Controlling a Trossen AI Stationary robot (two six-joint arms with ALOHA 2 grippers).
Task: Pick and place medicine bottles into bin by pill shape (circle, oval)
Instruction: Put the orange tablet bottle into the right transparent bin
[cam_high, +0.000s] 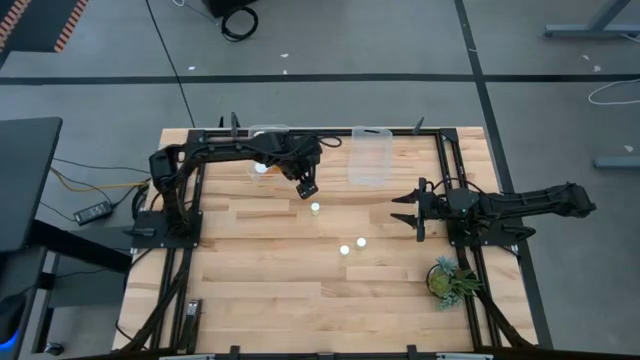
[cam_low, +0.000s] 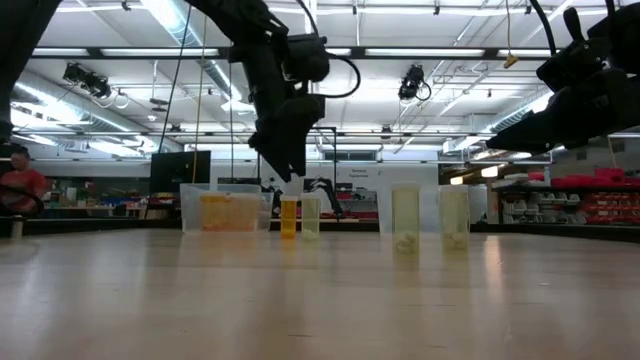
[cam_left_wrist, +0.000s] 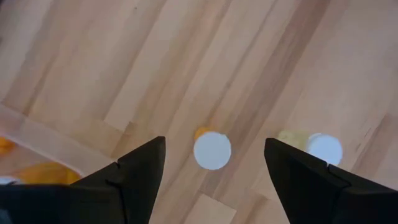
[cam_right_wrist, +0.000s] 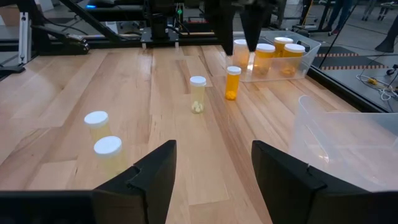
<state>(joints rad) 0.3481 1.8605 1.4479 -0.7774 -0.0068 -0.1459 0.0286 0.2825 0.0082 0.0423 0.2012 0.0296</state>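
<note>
My left gripper (cam_left_wrist: 214, 171) is open and points down above a small orange bottle with a white cap (cam_left_wrist: 212, 150). The bottle stands upright on the table, and the fingers stand on either side of it and higher, without touching. In the low view the gripper (cam_low: 285, 165) hangs above this bottle (cam_low: 288, 217). A paler bottle (cam_high: 314, 208) stands right beside it. Two more pale bottles (cam_high: 344, 250) (cam_high: 361, 241) stand nearer the table's middle. My right gripper (cam_high: 415, 212) is open and empty above the table's right part.
A clear bin (cam_high: 265, 160) at the far edge holds several orange bottles (cam_right_wrist: 273, 53). A second clear bin (cam_high: 370, 155) stands to its right, with no bottle showing in it. A green plant (cam_high: 450, 280) stands near the right front. Bare wood lies toward the near edge.
</note>
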